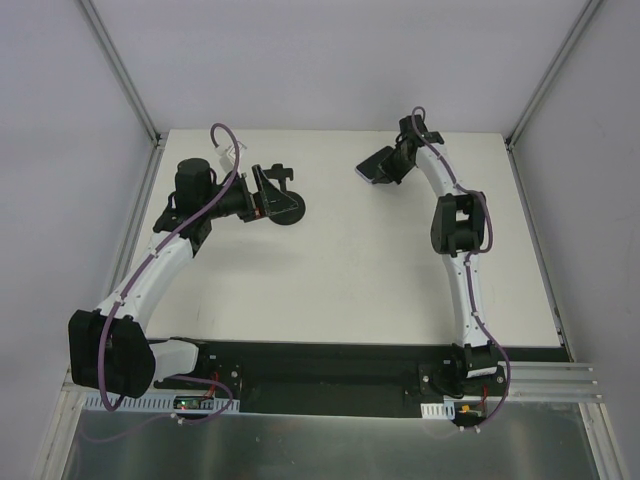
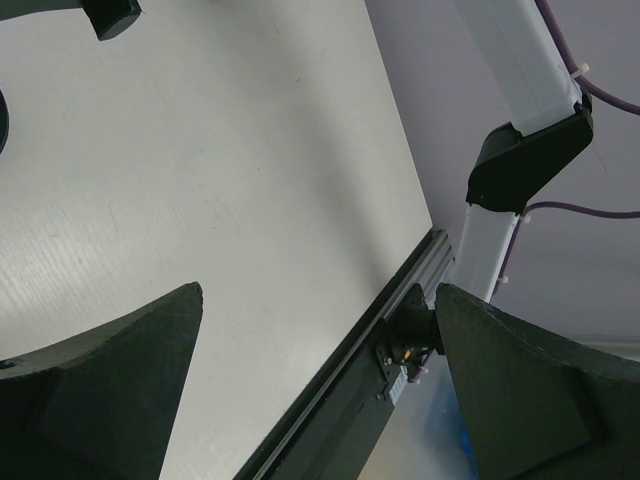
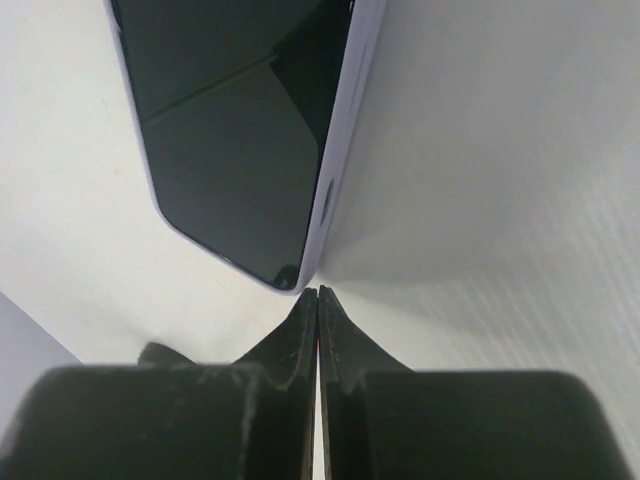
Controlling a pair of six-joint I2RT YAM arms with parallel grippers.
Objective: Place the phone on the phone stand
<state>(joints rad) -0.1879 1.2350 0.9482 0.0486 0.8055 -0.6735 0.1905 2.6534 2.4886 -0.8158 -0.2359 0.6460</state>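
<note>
Overhead, the table [image 1: 400, 290] carries the phone stand [image 1: 282, 205] at upper left, near the wide-open left gripper [image 2: 318, 300] — the phone [image 1: 374, 166] lies upper right. Only the right wrist view shows the right gripper [image 3: 318, 297] closed tight, fingertips just at the phone's corner.

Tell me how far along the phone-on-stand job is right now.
Done: nothing yet; the phone stand holds no phone. In hand: the right gripper is shut, its tips meeting at the corner of the phone with nothing visibly between them, so no grip shows. The left gripper hangs open beside the stand. Left: grasp, carry, place.
</note>
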